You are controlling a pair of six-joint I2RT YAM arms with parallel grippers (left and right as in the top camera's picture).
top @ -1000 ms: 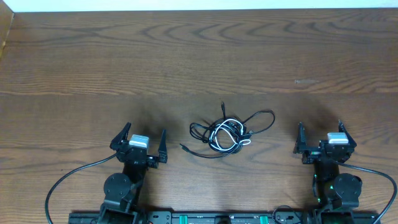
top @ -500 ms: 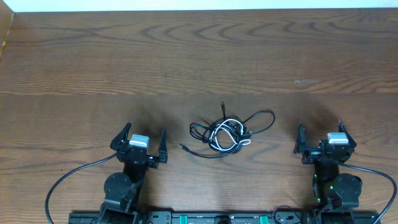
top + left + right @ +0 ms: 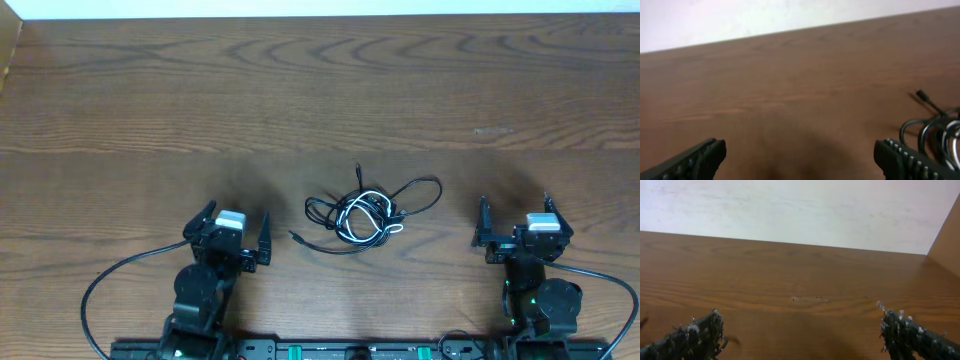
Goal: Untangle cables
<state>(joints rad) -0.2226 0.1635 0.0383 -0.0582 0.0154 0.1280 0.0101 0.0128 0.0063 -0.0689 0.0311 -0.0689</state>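
Cables (image 3: pixel 365 213) lie knotted near counter (image 3: pixel 320 90) centre; left gripper (image 3: pixel 237 213) at 8 o'clock, right gripper (image 3: pixel 515 200) at 4 o'clock, both with jaws spread wide, holding nothing.

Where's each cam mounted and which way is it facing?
Overhead: above table, looking straight down; cables mid-frame, left gripper and right gripper open at the near edge.
Left wrist: low on left arm, facing the far wall; own fingers at the bottom corners.
Right wrist: same from right arm; own fingers, a bit of the cables at the left.
Shared: all three show the cables.
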